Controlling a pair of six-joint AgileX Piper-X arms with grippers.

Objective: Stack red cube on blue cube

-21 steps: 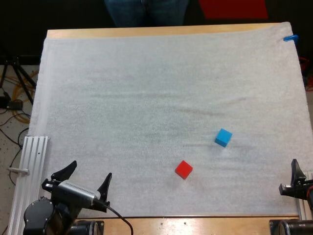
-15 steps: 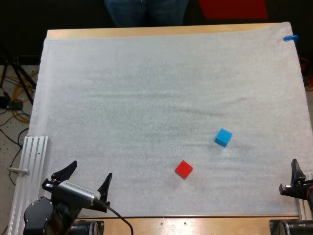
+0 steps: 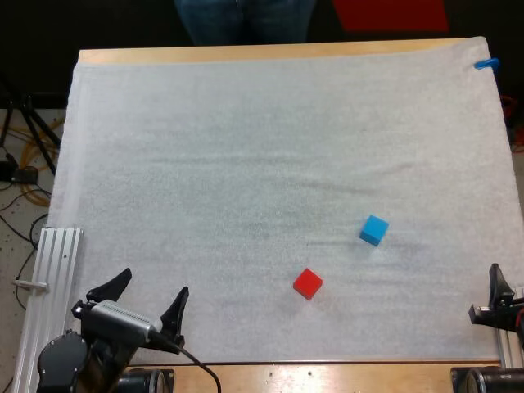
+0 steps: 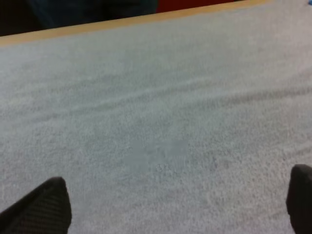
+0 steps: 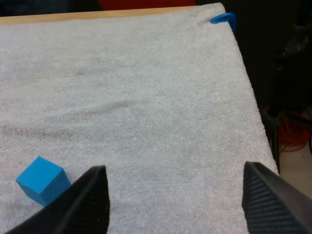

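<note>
A red cube [image 3: 308, 283] lies on the white mat toward the front, right of centre. A blue cube [image 3: 373, 230] rests a short way behind it and to its right, apart from it. The blue cube [image 5: 42, 180] also appears just beside one finger of my right gripper [image 5: 178, 200], which stands open over bare mat. In the high view my right gripper [image 3: 497, 296] sits at the mat's right edge, well right of both cubes. My left gripper [image 3: 145, 296] is open at the front left, far from the cubes; its fingertips [image 4: 46, 209] frame bare mat.
A metal rail [image 3: 45, 295] runs along the mat's front left edge beside my left arm. A person's legs [image 3: 244, 18] stand beyond the table's far side. The wooden table edge [image 3: 270, 52] borders the mat at the back.
My left gripper has shifted very slightly; the right one has risen a touch. The cubes have not moved.
</note>
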